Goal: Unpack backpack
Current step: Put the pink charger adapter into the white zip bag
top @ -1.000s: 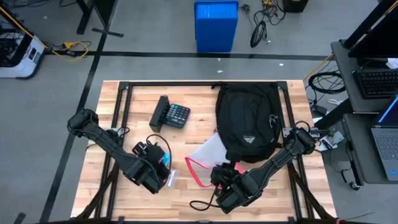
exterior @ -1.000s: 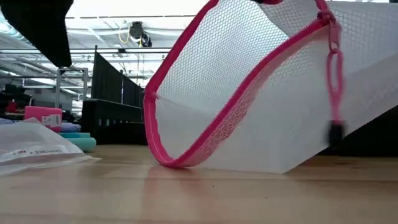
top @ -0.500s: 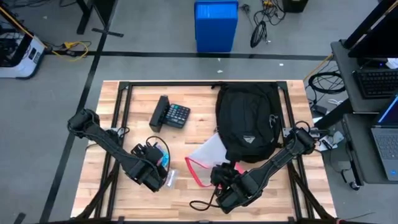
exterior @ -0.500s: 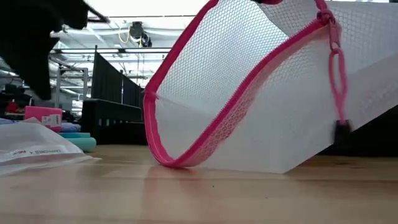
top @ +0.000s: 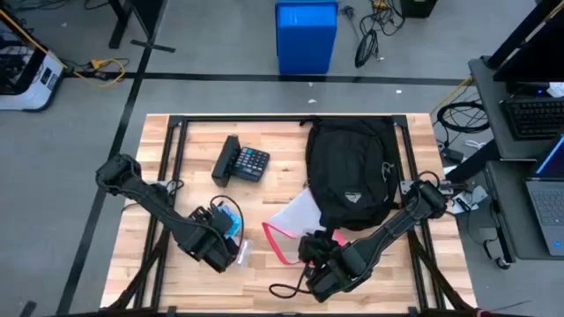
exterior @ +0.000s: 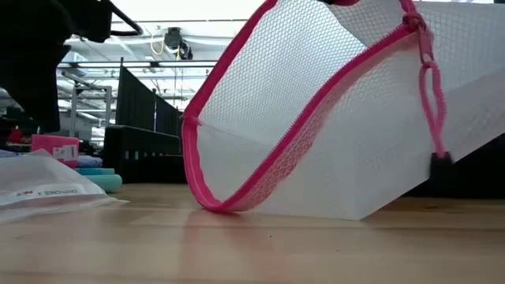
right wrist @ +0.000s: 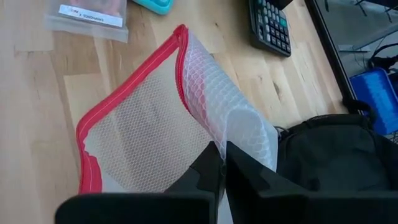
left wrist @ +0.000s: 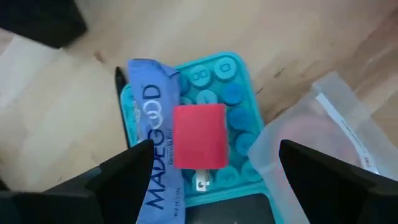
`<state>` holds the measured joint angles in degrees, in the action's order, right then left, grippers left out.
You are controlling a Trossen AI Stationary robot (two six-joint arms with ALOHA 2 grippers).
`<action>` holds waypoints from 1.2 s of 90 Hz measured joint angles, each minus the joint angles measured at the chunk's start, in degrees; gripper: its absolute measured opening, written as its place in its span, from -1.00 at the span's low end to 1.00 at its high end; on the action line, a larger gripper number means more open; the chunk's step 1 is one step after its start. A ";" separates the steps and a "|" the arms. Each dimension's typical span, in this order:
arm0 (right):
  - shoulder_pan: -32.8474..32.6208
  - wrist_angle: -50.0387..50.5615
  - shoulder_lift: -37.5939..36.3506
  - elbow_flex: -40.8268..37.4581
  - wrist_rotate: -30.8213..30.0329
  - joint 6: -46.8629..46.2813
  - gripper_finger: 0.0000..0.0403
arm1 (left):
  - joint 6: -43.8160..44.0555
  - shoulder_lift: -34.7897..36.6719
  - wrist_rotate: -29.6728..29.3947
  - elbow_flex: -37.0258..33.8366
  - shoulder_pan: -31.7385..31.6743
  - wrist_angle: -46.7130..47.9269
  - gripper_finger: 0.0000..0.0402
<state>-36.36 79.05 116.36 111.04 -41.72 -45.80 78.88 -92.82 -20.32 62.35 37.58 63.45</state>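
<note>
Pinched on the white mesh pouch [right wrist: 186, 124], the right gripper [right wrist: 221, 163] holds it beside the backpack [top: 351, 172], while the left gripper [left wrist: 211, 168] hovers spread above a teal keypad [left wrist: 214, 112]; thin mesh could slip free.

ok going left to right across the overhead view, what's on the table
left gripper above a teal item → calculator → pink-edged mesh pouch → right gripper shut on the pouch → backpack
</note>
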 joint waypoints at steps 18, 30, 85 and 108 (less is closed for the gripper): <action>0.02 -0.22 0.00 0.00 -0.01 0.00 -1.00 | -0.27 0.00 -0.89 0.00 -0.46 -1.01 0.66; 0.02 -0.22 0.00 0.00 -0.01 0.00 -1.00 | -0.17 0.00 -0.98 -0.05 -0.92 -1.00 0.66; 0.00 -0.15 0.00 -0.04 -0.01 0.00 -1.00 | -2.75 0.02 2.05 -5.57 -3.91 -3.82 0.66; 0.00 -0.09 0.00 -0.04 -0.02 0.02 -1.00 | -4.78 0.02 2.94 -5.57 -3.89 -7.08 0.45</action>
<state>-36.36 78.96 116.36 111.00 -41.74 -45.78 74.11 -92.79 -17.38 56.77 33.69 56.37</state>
